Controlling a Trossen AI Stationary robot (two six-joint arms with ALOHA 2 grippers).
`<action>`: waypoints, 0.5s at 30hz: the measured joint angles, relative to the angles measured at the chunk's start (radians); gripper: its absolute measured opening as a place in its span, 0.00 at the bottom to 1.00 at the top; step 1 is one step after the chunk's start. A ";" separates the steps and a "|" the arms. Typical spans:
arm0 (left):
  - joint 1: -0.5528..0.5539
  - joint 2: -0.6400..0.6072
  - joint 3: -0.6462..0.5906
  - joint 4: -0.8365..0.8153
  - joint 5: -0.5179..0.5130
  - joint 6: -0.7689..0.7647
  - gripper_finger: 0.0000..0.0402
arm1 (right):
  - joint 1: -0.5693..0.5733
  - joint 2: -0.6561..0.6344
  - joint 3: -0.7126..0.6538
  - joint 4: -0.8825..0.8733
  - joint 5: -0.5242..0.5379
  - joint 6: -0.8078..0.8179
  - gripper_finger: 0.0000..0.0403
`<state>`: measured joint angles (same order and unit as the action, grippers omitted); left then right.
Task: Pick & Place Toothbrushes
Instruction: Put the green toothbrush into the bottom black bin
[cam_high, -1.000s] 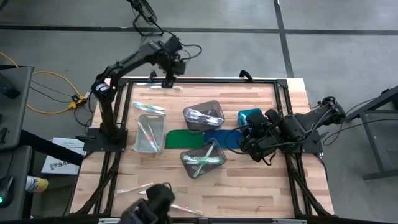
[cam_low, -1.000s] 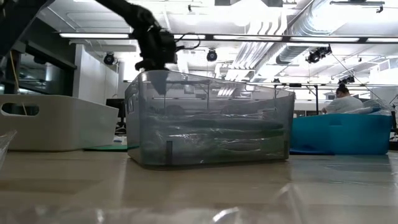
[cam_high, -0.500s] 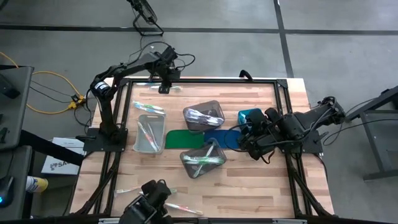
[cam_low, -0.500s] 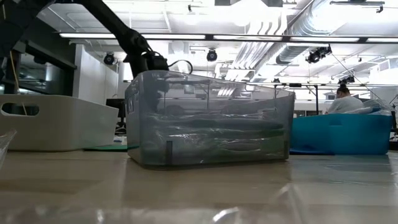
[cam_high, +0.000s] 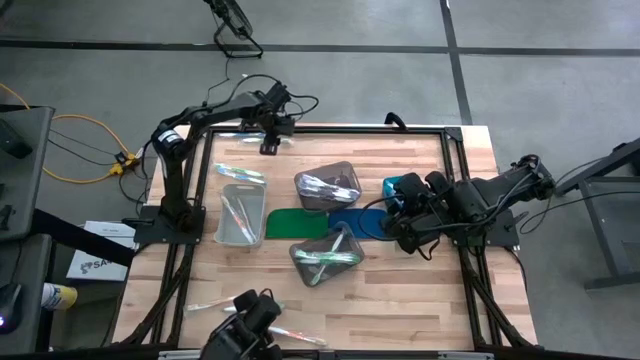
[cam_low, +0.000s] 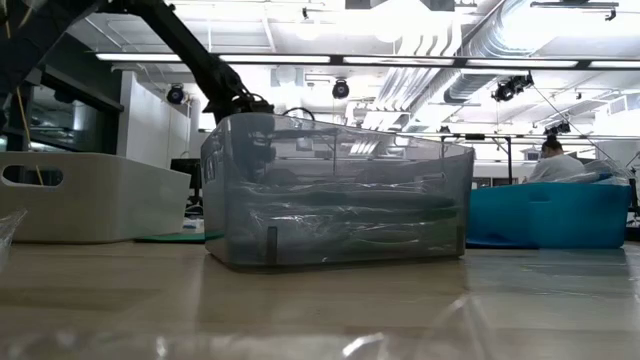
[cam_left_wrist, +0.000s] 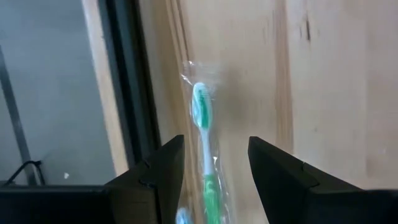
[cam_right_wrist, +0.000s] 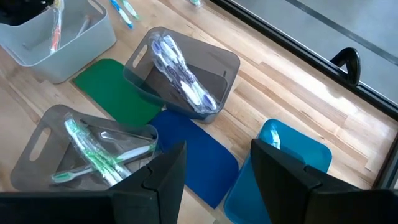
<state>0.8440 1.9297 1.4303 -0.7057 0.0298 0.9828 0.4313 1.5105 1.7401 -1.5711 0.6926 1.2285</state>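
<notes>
Green-and-white, sealed in a clear crinkled wrapper, a thin plastic toothbrush lies along the plank at the table's twelve o'clock edge, right beside the black frame rail, and the left gripper hangs over it with both dark fingers spread, one on each side of the handle and not touching it; I judge the straddle is there so the fingers can close across the narrow stick rather than along it. A second blue-tipped brush shows only as a sliver by the fingers, cut off. The right gripper waits at about three o'clock over the blue mat, partly open and carrying nothing. The sorting seems to go by colour: green brushes fill the grey translucent bin at six o'clock, purple ones the second grey bin at centre, and the teal bin holds something only partly visible. From table height the near grey bin blocks the left gripper's tip, so contact with the table cannot be told.
</notes>
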 joint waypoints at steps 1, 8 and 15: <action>0.000 0.009 0.000 0.000 0.000 0.005 0.42 | 0.000 0.000 0.000 0.000 0.000 0.001 0.43; 0.000 0.066 0.000 0.021 -0.019 0.015 0.42 | 0.000 0.000 0.000 0.000 -0.003 0.005 0.43; 0.000 0.084 0.000 0.026 -0.023 0.015 0.42 | -0.010 0.000 0.000 0.000 -0.021 0.005 0.43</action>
<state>0.8440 2.0140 1.4303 -0.6795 0.0071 0.9977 0.4217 1.5105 1.7401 -1.5711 0.6712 1.2339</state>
